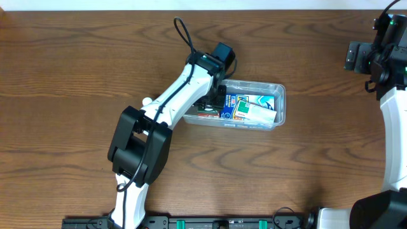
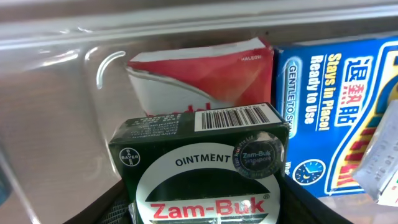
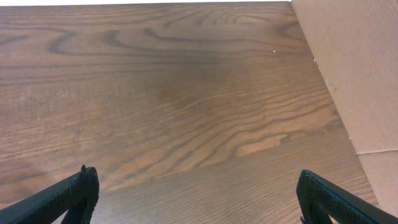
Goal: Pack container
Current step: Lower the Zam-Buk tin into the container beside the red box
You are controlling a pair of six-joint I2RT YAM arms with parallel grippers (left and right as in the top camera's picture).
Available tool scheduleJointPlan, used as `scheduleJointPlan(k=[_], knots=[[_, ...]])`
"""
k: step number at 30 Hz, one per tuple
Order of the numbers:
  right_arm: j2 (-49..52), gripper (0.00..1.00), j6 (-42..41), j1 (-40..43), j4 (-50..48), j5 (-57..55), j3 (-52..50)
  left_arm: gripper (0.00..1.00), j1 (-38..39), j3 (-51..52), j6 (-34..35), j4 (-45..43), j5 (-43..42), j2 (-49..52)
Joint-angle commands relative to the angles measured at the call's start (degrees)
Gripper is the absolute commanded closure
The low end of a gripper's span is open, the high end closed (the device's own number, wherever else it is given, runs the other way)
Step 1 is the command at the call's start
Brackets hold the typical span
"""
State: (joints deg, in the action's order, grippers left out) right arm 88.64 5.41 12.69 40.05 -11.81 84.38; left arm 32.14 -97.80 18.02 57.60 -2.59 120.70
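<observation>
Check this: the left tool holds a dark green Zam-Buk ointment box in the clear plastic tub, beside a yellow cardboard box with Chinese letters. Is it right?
No. The cardboard box with Chinese letters is blue, not yellow, as the left wrist view shows. The left tool does hold the dark green Zam-Buk ointment box in the clear plastic tub.

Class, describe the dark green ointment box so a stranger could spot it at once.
Find the clear tub on the wooden table. At the end where the left arm reaches in is the green box, beside a red-and-white box and a blue box. It alone is dark green and reads Zam-Buk.
</observation>
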Motion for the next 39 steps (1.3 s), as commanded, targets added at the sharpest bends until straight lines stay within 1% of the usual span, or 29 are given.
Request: scheduleJointPlan(k=[1,12,30,31,32,34,39], knots=[[-0.1,0.01,-0.7,0.5,0.1,-0.2,-0.1,0.50,0.0,0.3,0.3,-0.7,0.7,0.8],[-0.1,0.01,-0.7,0.5,0.1,-0.2,-0.1,0.50,0.0,0.3,0.1,-2.5,0.7,0.8],[-0.1,0.01,-0.7,0.5,0.1,-0.2,-0.1,0.49,0.0,0.9,0.1,-2.7,0.7,0.8],[-0.1,0.01,-0.7,0.5,0.1,-0.2,-0.1,0.49,0.0,0.9,0.1,-2.7,0.7,0.8],[-0.1,0.01,-0.7,0.5,0.1,-0.2,-0.1,0.43,0.0,0.9,0.1,-2.7,0.7,0.8],[-0.1,0.01,-0.7,0.5,0.1,-0.2,-0.1,0.38,0.0,0.9,0.1,-2.7,0.7,0.8],[-0.1,0.01,-0.7,0.5,0.1,-0.2,-0.1,0.33,0.0,0.9,0.1,-2.8,0.7,0.8]])
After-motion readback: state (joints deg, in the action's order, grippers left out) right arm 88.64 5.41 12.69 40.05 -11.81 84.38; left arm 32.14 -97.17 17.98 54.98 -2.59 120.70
